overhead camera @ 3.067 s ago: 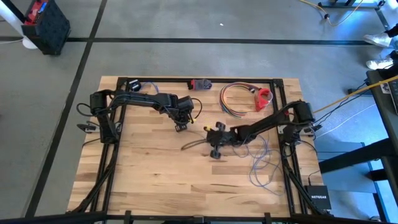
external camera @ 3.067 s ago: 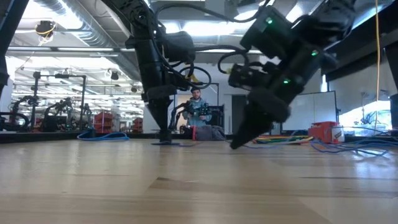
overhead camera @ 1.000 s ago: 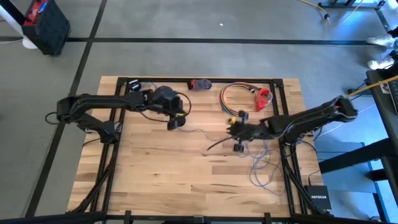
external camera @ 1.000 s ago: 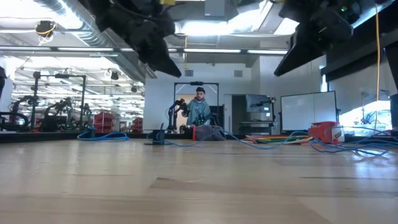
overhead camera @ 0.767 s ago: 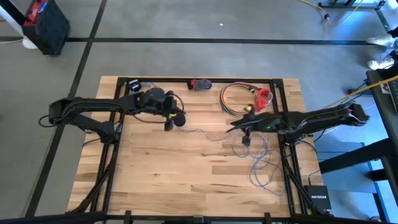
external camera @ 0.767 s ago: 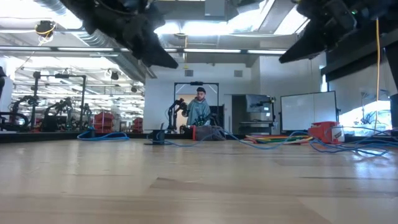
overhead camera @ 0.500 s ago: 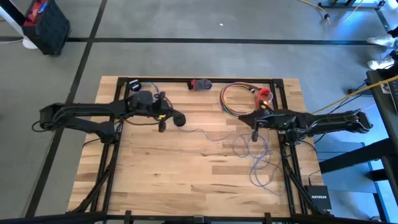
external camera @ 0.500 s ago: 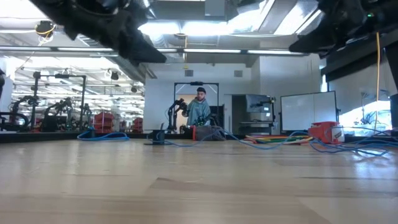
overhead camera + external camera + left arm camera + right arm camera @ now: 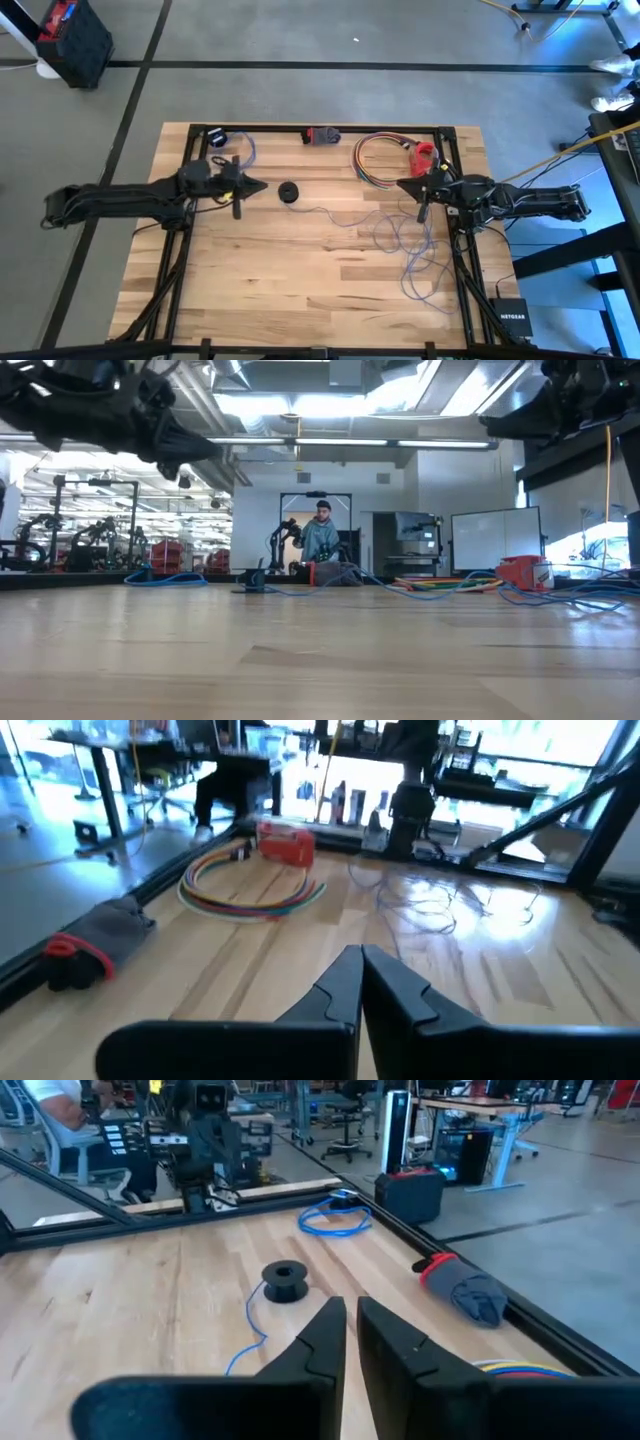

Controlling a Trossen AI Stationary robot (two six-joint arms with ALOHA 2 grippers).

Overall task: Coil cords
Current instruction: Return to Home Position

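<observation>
The thin grey-lilac wire (image 9: 405,272) lies slack on the pale wooden bench (image 9: 280,290), all of it uncoiled. One end meets a small black round spool (image 9: 289,192) standing left of centre, nearer the far edge. From there the wire runs right as a faint line, then breaks into loose squiggles and loops near the right side that trail toward the near right corner.

The left gripper (image 9: 360,955) hangs above the bench just left of the spool, its fingers pinched together on nothing. The right gripper (image 9: 350,1302) hovers by the right edge above the upper loops, likewise clenched and empty. Beyond it lie a multicoloured ring of cables (image 9: 372,160) and a red plastic piece (image 9: 426,155).
</observation>
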